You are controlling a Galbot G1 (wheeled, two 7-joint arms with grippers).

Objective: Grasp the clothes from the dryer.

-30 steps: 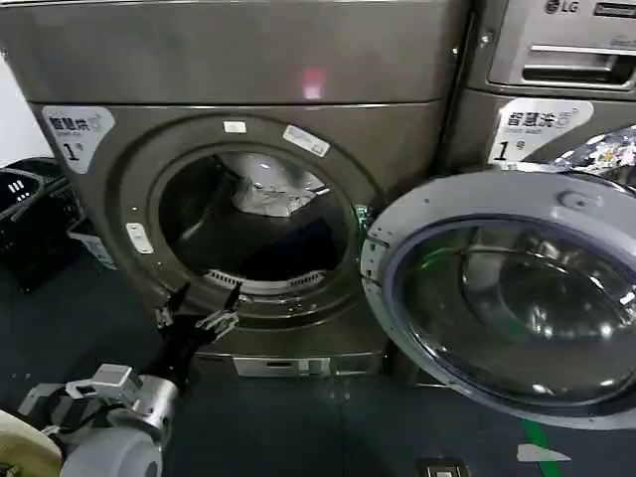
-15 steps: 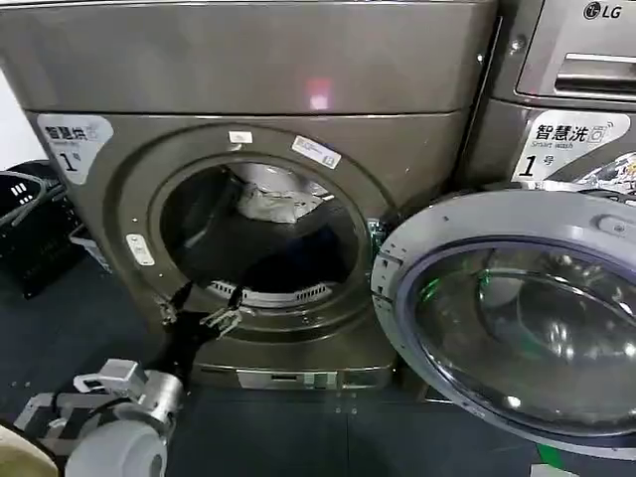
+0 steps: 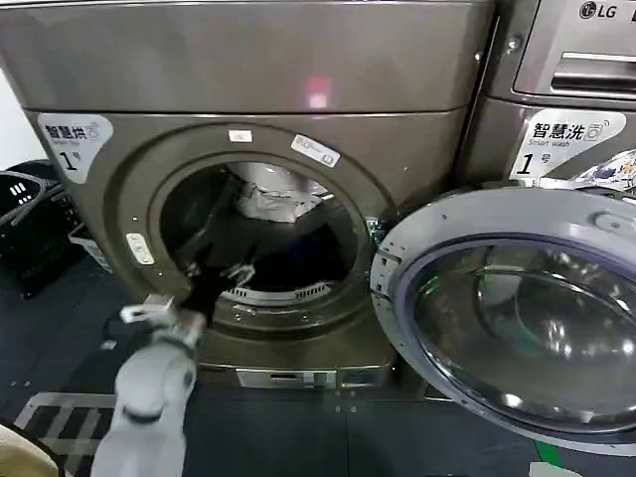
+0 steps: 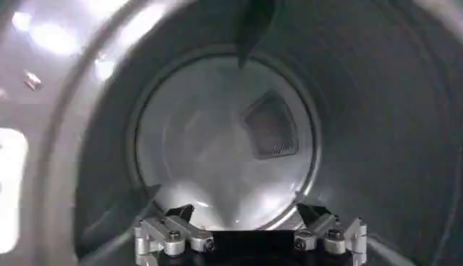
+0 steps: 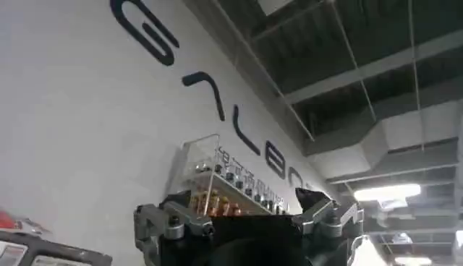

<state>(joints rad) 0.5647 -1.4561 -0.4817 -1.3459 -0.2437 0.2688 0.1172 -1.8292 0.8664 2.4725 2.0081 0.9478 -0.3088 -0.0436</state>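
The dryer point(image 3: 248, 70) is a big grey-brown front-loader with its round porthole standing open. Deep in the drum lie the clothes point(image 3: 266, 202), a whitish-grey bundle with dark fabric point(image 3: 303, 260) lower down in front of it. My left gripper point(image 3: 214, 274) is open at the porthole's lower left rim, reaching just inside, still short of the clothes. In the left wrist view the left gripper point(image 4: 242, 217) faces the drum's pale back wall point(image 4: 217, 137) with nothing between its jaws. My right gripper point(image 5: 244, 206) is open and empty, pointing at a lettered wall.
The dryer's round glass door point(image 3: 517, 308) hangs wide open on the right, taking up the space low on that side. A second machine with an LG logo point(image 3: 561, 60) stands to the right. A black basket point(image 3: 22, 214) sits on the floor at the left.
My left arm has pushed forward. Its open gripper went from the porthole's lower rim into the opening.
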